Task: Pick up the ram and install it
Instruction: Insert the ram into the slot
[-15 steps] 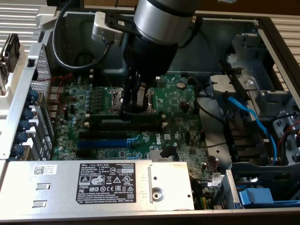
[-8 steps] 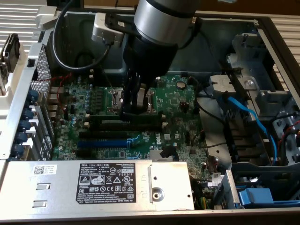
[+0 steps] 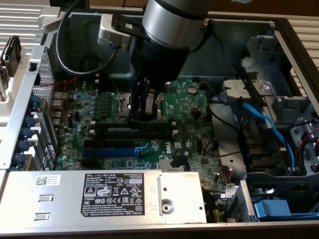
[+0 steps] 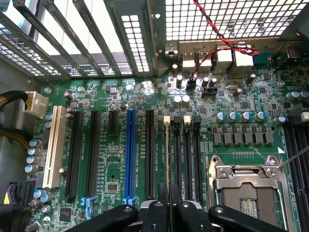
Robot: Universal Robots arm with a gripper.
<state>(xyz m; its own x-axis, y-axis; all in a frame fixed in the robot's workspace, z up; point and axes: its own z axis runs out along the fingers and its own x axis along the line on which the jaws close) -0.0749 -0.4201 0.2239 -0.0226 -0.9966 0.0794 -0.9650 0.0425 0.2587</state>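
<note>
The ram is a thin dark green stick seen edge-on. It stands along the black memory slot nearest the blue expansion slot, and its far end reaches a white end clip. My gripper is shut on its upper edge near the middle, one black finger on each side. In the exterior view the gripper reaches straight down from the wrist onto the ram, which lies lengthwise in the row of slots on the motherboard. How deep the stick sits in the slot I cannot tell.
Three more black memory slots run beside it, then the CPU socket. Black expansion slots and a white one lie past the blue slot. The silver power supply borders the board's near side. Blue cables and drive bays fill the exterior view's right.
</note>
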